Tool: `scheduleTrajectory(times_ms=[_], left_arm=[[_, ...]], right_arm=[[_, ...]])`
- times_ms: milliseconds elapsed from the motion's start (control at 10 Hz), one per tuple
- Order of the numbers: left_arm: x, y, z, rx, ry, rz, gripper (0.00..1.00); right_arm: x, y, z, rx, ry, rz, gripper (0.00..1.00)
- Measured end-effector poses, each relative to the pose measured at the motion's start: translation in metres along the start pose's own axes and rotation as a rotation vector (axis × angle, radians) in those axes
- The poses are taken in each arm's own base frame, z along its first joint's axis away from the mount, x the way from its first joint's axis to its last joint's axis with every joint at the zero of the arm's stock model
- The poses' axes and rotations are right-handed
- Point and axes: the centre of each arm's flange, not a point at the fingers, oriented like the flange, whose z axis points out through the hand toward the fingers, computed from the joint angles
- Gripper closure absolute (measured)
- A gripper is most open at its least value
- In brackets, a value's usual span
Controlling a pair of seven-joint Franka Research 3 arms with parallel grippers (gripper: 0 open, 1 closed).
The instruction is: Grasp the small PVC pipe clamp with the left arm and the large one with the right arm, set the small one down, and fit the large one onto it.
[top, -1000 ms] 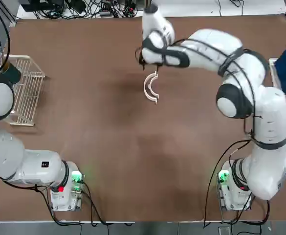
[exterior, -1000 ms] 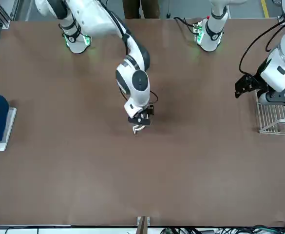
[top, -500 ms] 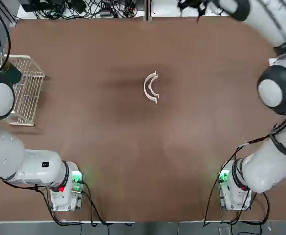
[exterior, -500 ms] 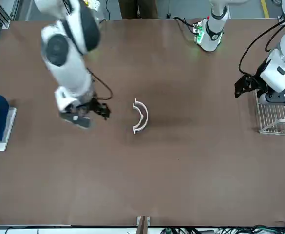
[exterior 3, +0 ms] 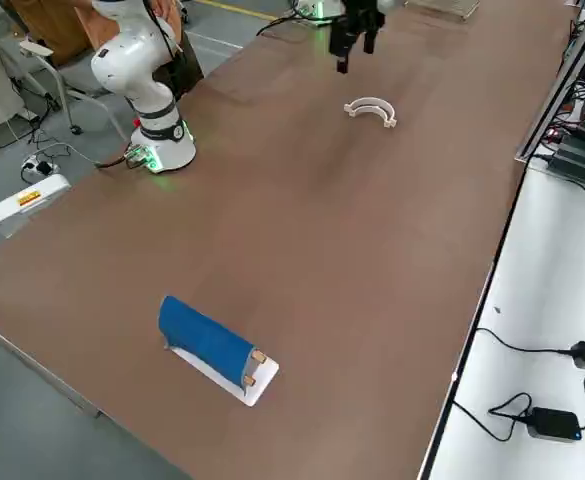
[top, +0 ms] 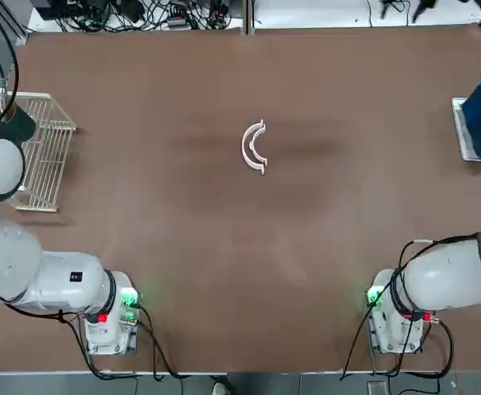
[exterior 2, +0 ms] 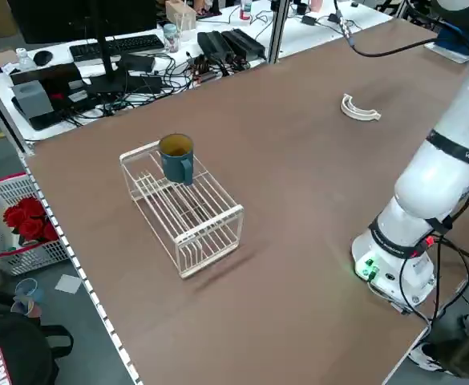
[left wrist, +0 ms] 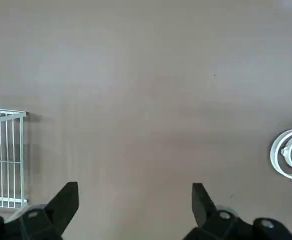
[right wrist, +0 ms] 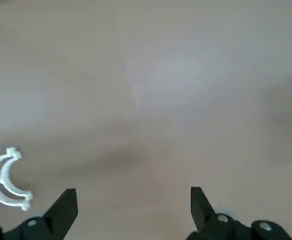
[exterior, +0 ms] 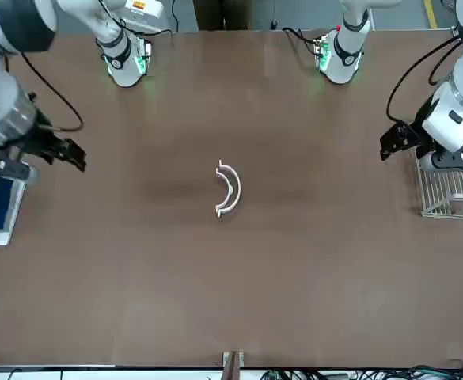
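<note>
Two white half-rings lie nested mid-table, touching, with no gripper near them. The large one (top: 244, 146) is the outer arc and the small PVC pipe clamp (top: 255, 151) sits inside it. Both also show in the front view, the large one (exterior: 237, 190) around the small clamp (exterior: 229, 188). My right gripper (exterior: 70, 155) hangs open and empty at the table's right edge. My left gripper (exterior: 388, 145) hangs open and empty beside the wire rack. The right wrist view shows its open fingertips (right wrist: 68, 200) with the clamps (right wrist: 3, 180) off to one side.
A white wire rack (top: 41, 152) stands at the left edge with a teal mug (exterior 2: 175, 156) on it. A blue roll on a white base (top: 480, 123) lies at the right edge. Cables and gear line the far side beyond the table.
My right arm has swung away from the clamps to the table's right edge, leaving the two half-rings nested where they were. The left arm has not moved.
</note>
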Motion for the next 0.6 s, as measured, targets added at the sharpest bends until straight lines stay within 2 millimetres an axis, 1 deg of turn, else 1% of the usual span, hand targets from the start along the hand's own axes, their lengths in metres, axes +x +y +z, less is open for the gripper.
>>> scheduleTrajectory(times_ms=[100, 200, 300, 400, 500, 600], left_arm=[[0.000, 0.000, 0.000, 0.000, -0.001, 0.000, 0.00], [0.000, 0.000, 0.000, 0.000, -0.001, 0.000, 0.00], [0.000, 0.000, 0.001, 0.000, -0.001, 0.000, 0.00], [0.000, 0.000, 0.001, 0.000, -0.001, -0.001, 0.00], [0.000, -0.001, 0.001, 0.000, -0.001, -0.001, 0.00], [0.000, -0.001, 0.001, 0.000, -0.001, -0.002, 0.00]], right_arm=[[-0.004, 0.041, -0.010, 0.004, 0.015, -0.055, 0.00], [-0.006, 0.077, -0.016, 0.008, 0.023, -0.102, 0.00], [-0.007, 0.098, -0.017, 0.009, 0.023, -0.122, 0.00], [-0.006, 0.103, -0.014, 0.009, 0.018, -0.129, 0.00], [-0.007, 0.100, -0.014, 0.008, 0.018, -0.135, 0.00], [-0.006, 0.096, -0.019, 0.008, 0.026, -0.143, 0.00]])
